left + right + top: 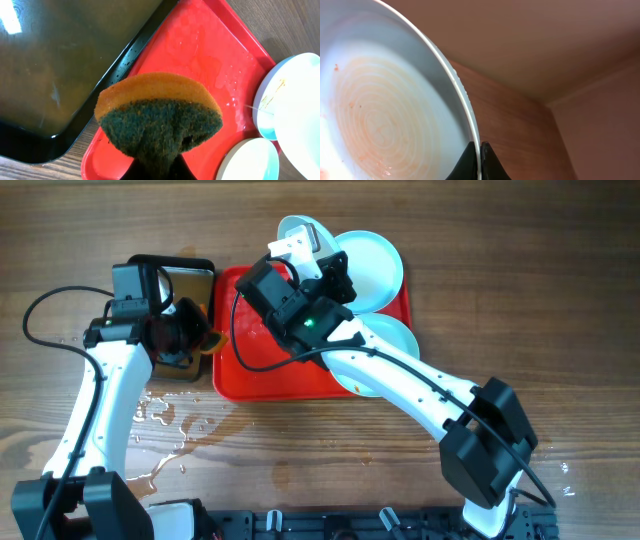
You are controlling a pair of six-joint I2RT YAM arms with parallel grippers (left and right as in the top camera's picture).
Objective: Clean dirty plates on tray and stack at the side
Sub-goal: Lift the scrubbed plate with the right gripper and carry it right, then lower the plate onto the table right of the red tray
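Overhead: three plates (375,265) at the red tray's (240,380) far and right edges. Left wrist: left pincer (155,167) clamped on a sponge (160,115) above tray and black pan (60,60). Right wrist: right pincer (480,160) pinches a smeared plate (385,110) by its rim

Three pale mint plates (372,265) bunched round right end of wet red tray (255,355), overhanging rim; one plate (380,115) faintly orange-brown smeared.

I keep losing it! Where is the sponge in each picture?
Overhead: the sponge sits left of centre, between black pan and red tray.
Left wrist: middle, low, filling the foreground.
Right wrist: not in it.
Landmark: the red tray, seen overhead and from the left wrist.
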